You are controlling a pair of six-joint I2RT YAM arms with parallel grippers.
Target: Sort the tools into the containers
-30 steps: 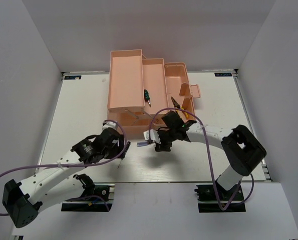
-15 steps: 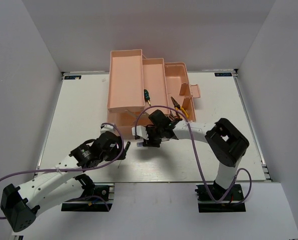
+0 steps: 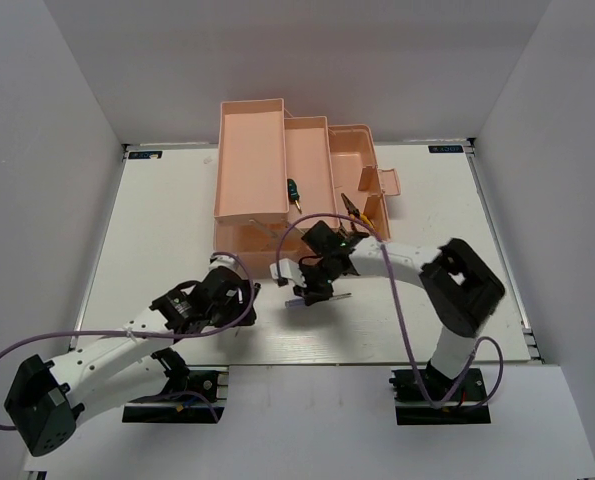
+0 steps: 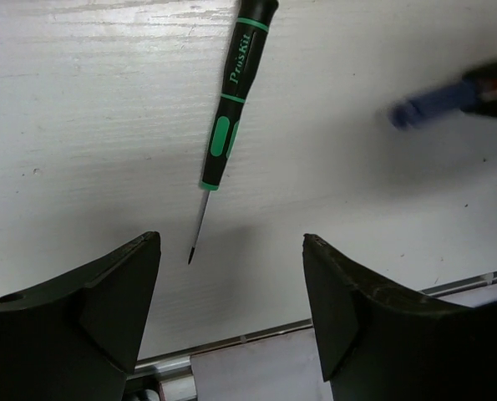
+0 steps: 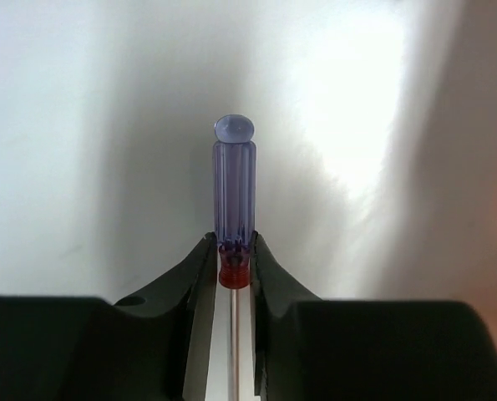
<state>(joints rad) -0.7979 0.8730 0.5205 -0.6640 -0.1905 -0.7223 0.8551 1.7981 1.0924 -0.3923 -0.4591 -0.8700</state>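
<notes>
White table [image 3: 157,230], plain grey-white walls [image 3: 47,150] around.

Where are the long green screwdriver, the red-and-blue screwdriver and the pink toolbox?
long green screwdriver [image 4: 222,140]: left wrist view, on the green grip.
red-and-blue screwdriver [image 5: 234,188]: right wrist view, on the blue handle.
pink toolbox [image 3: 249,165]: top external view, on the left tray's bare floor.

Bright even light, soft shadows on the table [image 3: 157,220] (right wrist backdrop blurred, glary)
</notes>
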